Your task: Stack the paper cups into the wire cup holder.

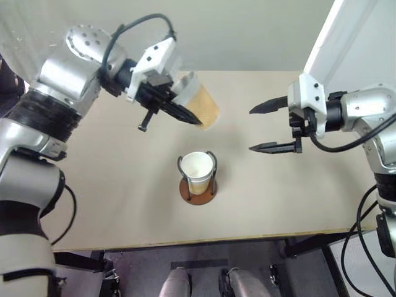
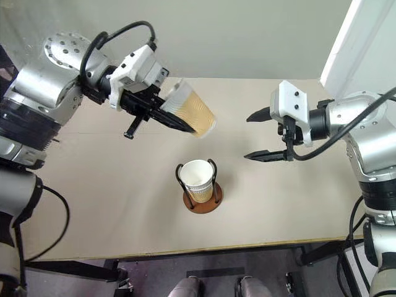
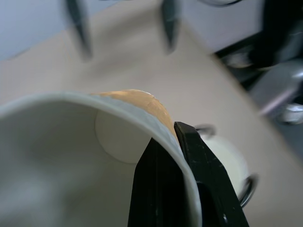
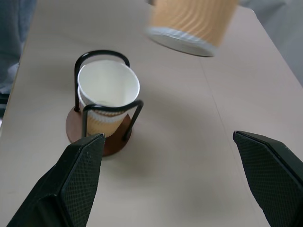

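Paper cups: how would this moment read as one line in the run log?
left gripper: shut on paper cup, raised above table | right gripper: open, empty | cup holder: two cups nested

Left arm [image 1: 68, 74] raised and reaching in from the left, wrist bent so the left gripper [image 1: 185, 114] pointed down and to the right, above the surface. Jaws clamped on the wall of a tilted cup [image 1: 199, 104], one finger inside the rim, one outside. Right arm [image 1: 365, 111] reached in from the right, wrist about level, right gripper [image 1: 263, 127] pointing left. Jaws spread wide, holding nothing, fingers [image 1: 269, 105] one above the other.
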